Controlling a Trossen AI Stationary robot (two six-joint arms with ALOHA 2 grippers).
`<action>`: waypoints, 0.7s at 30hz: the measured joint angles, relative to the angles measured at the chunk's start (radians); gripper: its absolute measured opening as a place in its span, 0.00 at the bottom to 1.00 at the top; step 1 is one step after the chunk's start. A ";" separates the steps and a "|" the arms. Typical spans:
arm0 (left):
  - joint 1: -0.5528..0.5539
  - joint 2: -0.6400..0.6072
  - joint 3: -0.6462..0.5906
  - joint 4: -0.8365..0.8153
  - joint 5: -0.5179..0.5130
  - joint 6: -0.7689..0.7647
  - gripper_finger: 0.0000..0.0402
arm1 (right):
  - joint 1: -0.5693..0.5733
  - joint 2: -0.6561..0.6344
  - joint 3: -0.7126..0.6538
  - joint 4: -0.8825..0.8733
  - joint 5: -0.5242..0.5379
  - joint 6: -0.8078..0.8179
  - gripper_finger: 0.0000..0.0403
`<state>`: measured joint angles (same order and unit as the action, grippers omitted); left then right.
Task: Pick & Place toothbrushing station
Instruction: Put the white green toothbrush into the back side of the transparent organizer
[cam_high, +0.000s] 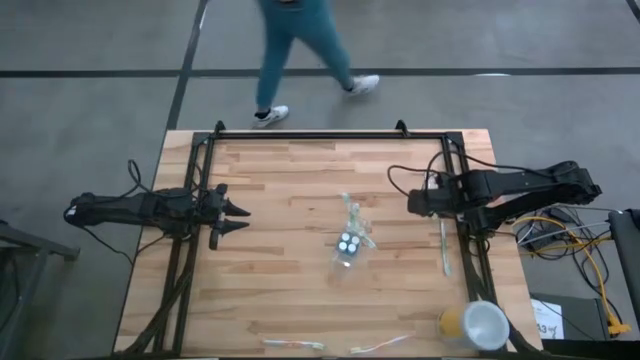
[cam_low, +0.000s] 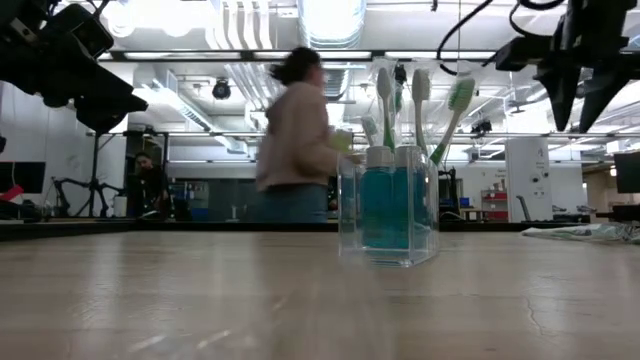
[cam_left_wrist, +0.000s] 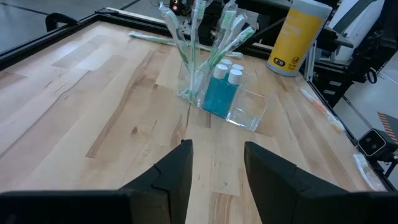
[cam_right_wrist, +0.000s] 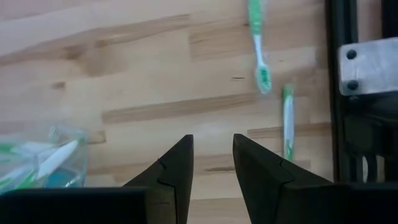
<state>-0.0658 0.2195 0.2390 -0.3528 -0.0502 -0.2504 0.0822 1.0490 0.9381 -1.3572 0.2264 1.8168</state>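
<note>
Clear cup (cam_low: 388, 215) mid-table, toothbrushes (cam_low: 420, 105) and tubes (cam_left_wrist: 229, 73) inside; left gripper (cam_high: 238, 216) and right gripper (cam_high: 412, 203) parted, empty, hovering apart.

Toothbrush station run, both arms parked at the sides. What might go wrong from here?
1. The clear cup holds leaning toothbrushes; a low approach might snag them and tip it.
2. Loose toothbrushes lie flat near the right frame rail, leaving little room for a grasp.
3. A person is walking past the table.
</note>
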 joint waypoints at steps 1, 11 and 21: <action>0.000 0.000 0.000 0.000 0.000 0.000 0.37 | 0.000 0.000 -0.009 0.001 -0.002 0.012 0.27; 0.000 0.000 0.000 0.001 0.003 0.000 0.37 | 0.000 0.071 -0.133 0.043 -0.127 0.127 0.27; 0.000 0.000 0.000 0.000 0.003 0.000 0.37 | -0.001 0.215 -0.144 0.060 -0.122 0.165 0.27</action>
<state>-0.0658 0.2195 0.2390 -0.3531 -0.0475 -0.2504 0.0813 1.2644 0.7944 -1.2974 0.1043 1.9822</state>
